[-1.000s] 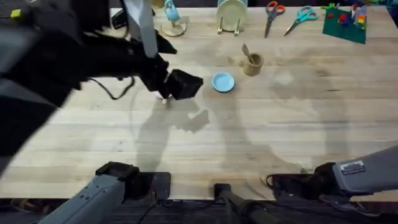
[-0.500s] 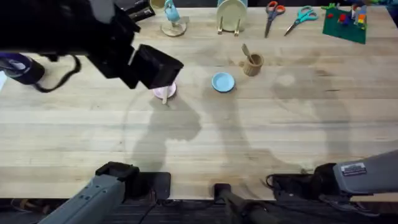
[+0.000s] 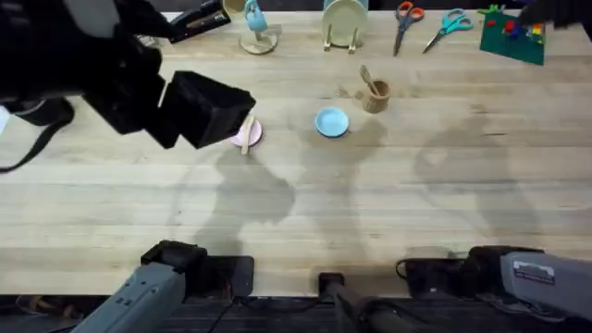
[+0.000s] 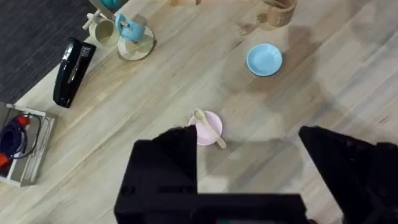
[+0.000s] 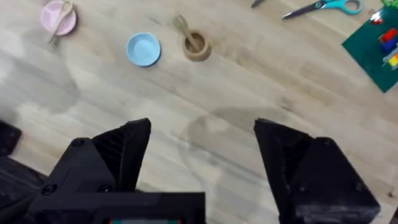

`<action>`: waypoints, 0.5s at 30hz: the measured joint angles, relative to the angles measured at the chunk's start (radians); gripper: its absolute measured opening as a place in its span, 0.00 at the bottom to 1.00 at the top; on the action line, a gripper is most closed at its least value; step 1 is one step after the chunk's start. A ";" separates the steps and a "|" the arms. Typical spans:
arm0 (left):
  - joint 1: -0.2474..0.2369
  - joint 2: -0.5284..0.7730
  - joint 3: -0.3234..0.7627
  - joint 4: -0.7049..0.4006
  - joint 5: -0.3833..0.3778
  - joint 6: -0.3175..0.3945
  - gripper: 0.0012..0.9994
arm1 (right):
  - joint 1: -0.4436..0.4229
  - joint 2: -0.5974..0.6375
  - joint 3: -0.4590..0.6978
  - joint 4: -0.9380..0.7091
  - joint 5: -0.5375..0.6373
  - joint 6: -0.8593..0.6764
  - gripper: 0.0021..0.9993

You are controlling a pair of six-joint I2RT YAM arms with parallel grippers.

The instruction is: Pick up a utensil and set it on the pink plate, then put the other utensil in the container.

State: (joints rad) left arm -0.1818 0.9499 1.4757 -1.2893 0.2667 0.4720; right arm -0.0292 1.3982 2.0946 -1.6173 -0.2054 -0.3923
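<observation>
Spoon (image 4: 208, 127) across pink plate (image 4: 207, 129), fork (image 5: 181, 26) upright in container (image 5: 198, 46); both hands released, empty.

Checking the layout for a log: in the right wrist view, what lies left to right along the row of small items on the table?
pink plate with the spoon on it → light-blue plate → wooden cup holding the fork.

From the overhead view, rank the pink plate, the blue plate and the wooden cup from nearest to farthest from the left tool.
1. pink plate, right beside the left tool.
2. blue plate, toward mid-table.
3. wooden cup, farther back and right.
</observation>
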 joint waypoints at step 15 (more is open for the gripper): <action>0.000 -0.040 0.005 -0.010 -0.001 -0.040 0.99 | 0.000 -0.287 -0.281 0.000 0.000 0.004 1.00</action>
State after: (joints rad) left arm -0.1818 0.9096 1.4803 -1.2991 0.2653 0.4316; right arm -0.0292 1.1116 1.8134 -1.6173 -0.2050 -0.3885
